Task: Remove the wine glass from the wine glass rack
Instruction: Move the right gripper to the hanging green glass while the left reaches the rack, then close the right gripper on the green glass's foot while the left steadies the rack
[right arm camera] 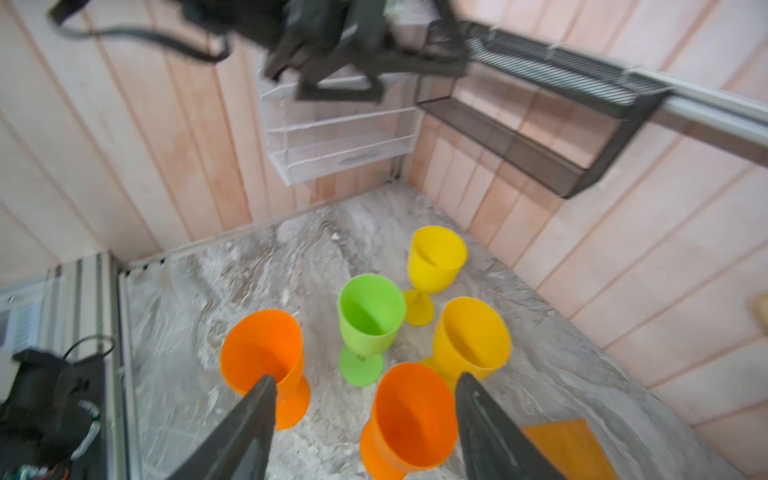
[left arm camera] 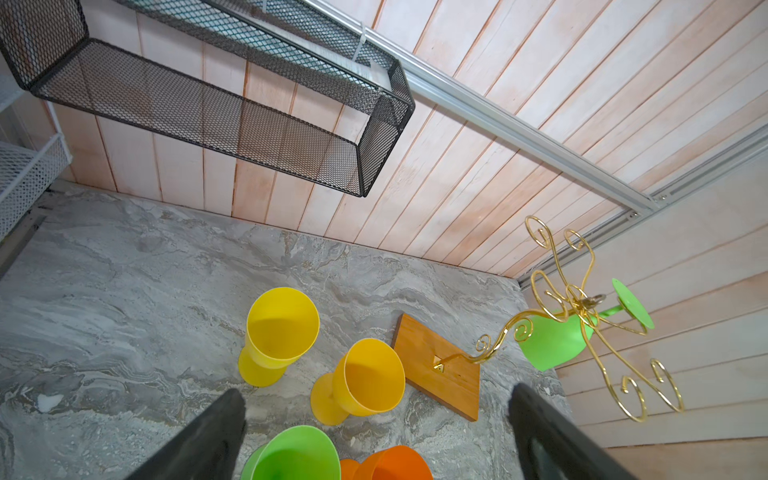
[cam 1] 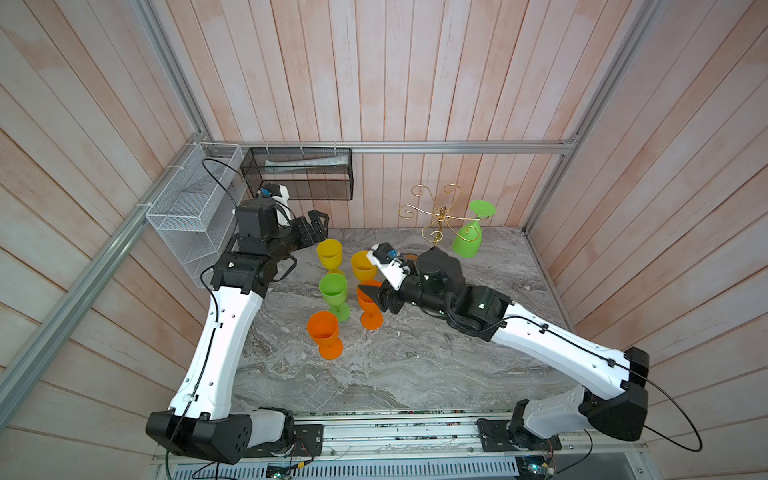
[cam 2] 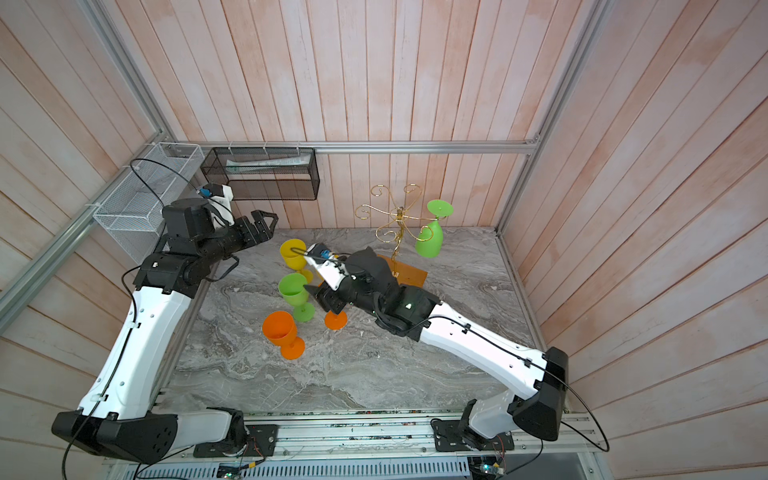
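While five coloured plastic goblets (right arm camera: 370, 316) sit on the grey marble desk (cam 1: 374, 374), one green plastic wine glass (cam 1: 467, 243) hangs off the gold wire rack (cam 1: 436, 214). Both the left tool (cam 1: 322, 222) and right tool (right arm camera: 365, 382) are spread apart.

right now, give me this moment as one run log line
left gripper: open, empty | right gripper: open, empty | green glass: hanging inverted on rack
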Controlling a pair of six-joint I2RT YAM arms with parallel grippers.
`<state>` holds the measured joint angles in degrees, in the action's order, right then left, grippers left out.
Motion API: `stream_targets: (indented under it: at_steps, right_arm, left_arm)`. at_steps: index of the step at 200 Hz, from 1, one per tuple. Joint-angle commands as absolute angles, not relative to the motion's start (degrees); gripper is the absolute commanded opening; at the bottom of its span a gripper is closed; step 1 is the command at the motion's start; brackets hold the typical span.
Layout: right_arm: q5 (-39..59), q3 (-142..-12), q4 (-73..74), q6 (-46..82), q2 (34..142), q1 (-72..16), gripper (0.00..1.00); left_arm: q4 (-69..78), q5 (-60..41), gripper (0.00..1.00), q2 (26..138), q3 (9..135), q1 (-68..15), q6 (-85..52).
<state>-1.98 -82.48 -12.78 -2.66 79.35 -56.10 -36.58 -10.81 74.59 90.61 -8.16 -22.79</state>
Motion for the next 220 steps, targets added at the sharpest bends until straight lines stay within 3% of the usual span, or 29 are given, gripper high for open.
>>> stream_targets:
  at_steps: [1, 78, 115, 154, 220]
  right_arm:
    - [-3.6, -83.5, -10.3, 3.8, 76.5, -51.6, 0.67]
    - [-18.2, -87.7, -17.9, 16.6, 71.1, -35.2, 0.61]
    - [-5.7, -84.1, -20.6, 26.8, 68.4, -17.1, 0.57]
    - [15.5, -75.8, -12.8, 39.7, 67.9, 1.1, 0.55]
    - [28.9, -73.0, -0.7, 50.5, 75.5, 6.4, 0.54]
  left_arm:
    - [-31.2, -13.2, 1.0, 71.9, 87.8, -8.6, -19.0]
    - [-25.5, -10.9, 1.0, 68.5, 81.1, -19.5, -8.0]
    - [-22.8, -8.7, 1.0, 68.9, 78.3, -27.6, -4.8]
    - [-23.6, -3.7, 1.0, 71.1, 78.4, -35.8, 2.4]
    - [-18.3, -7.1, 1.0, 68.5, 71.1, -38.4, 10.4]
